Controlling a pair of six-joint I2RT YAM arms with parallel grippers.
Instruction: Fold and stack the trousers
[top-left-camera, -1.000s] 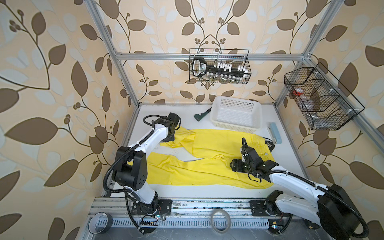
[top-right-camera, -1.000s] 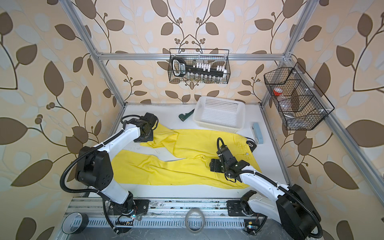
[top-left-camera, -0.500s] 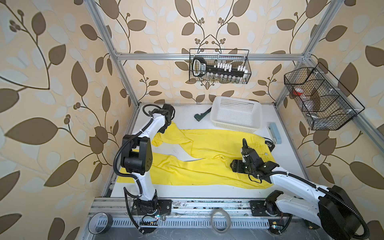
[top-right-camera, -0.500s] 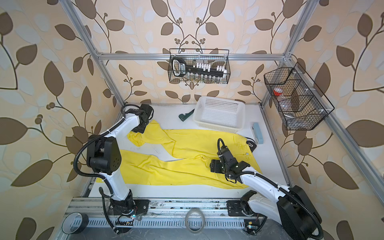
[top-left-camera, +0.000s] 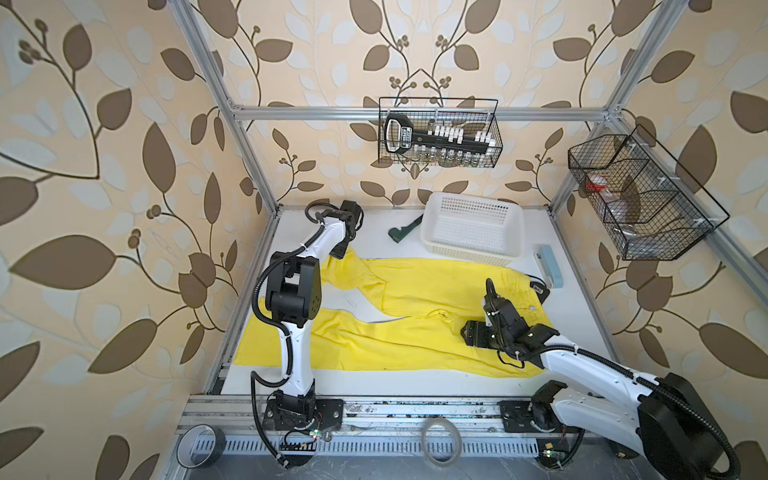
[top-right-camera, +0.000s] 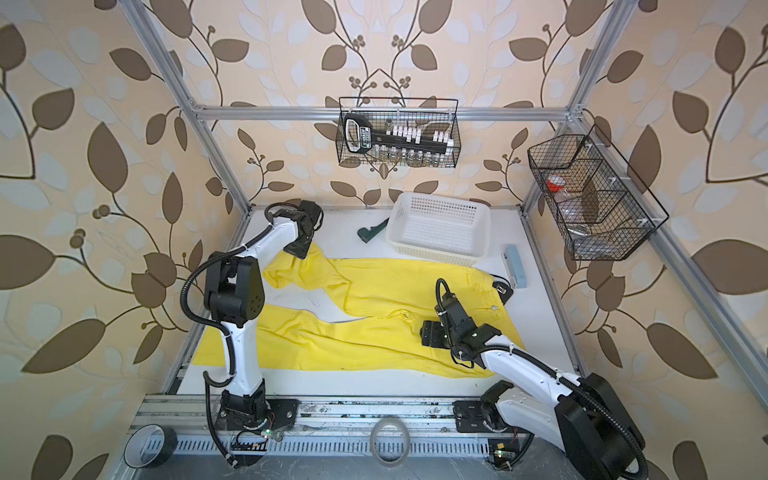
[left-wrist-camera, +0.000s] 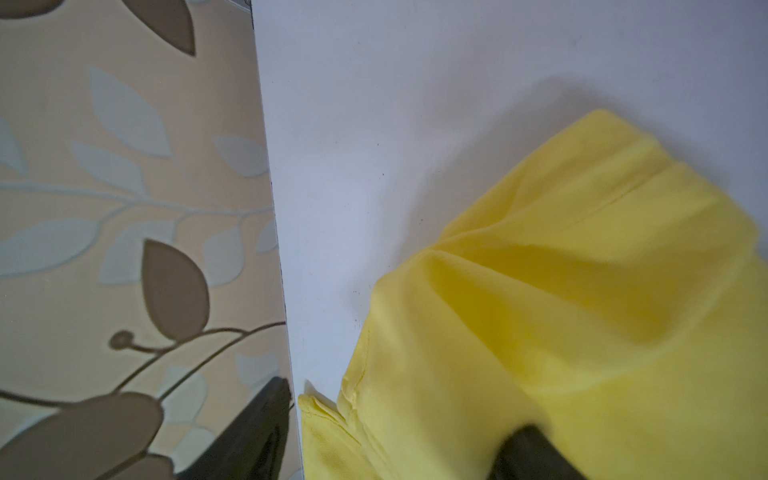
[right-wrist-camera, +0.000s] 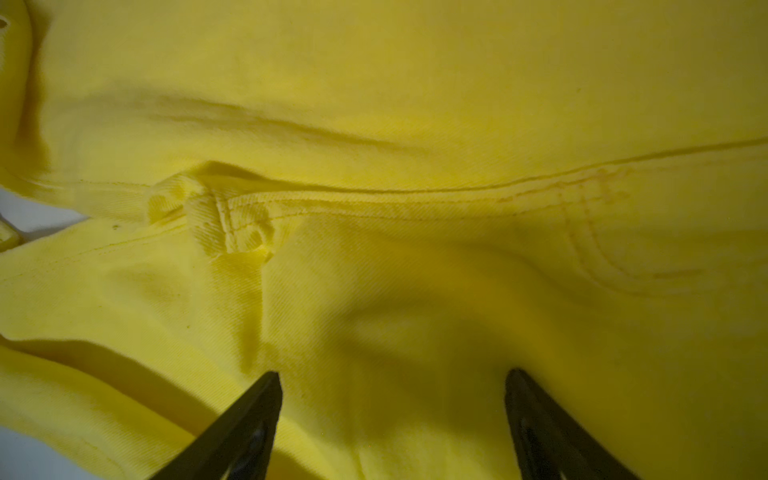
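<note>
presently, entry one: left gripper (left-wrist-camera: 405, 405), jaws standing wide with nothing clamped. one dark finger (left-wrist-camera: 257, 428) shows against the line where wall meets table, and the other rests on or just above yellow cloth; which of the two cannot be told. in both top views this gripper (top-left-camera: 340, 250) sits at the far left corner, at the cuff end of the far leg.

entry two: right gripper (right-wrist-camera: 392, 374), jaws also wide and holding nothing, low over the crotch seam. whether the fingertips (right-wrist-camera: 266, 386) touch the fabric cannot be told. in a top view it (top-right-camera: 428, 332) lies over the seat area, right of centre.

entry three: the trousers (top-left-camera: 415, 282), bright yellow, spread on the white table (top-left-camera: 374, 232). the waist is to the right and the legs run left. the far leg bunches at its end, and the near leg lies flat, passing behind the left arm. a wedge of bare table shows between the legs.

entry four, surroundings: white perforated basket (top-left-camera: 469, 249) at the back, touching the far edge of the trousers. a dark green tool (top-left-camera: 403, 230) lies just left of the basket. a pale blue block (top-left-camera: 550, 266) lies near the waist, at the right side.
</note>
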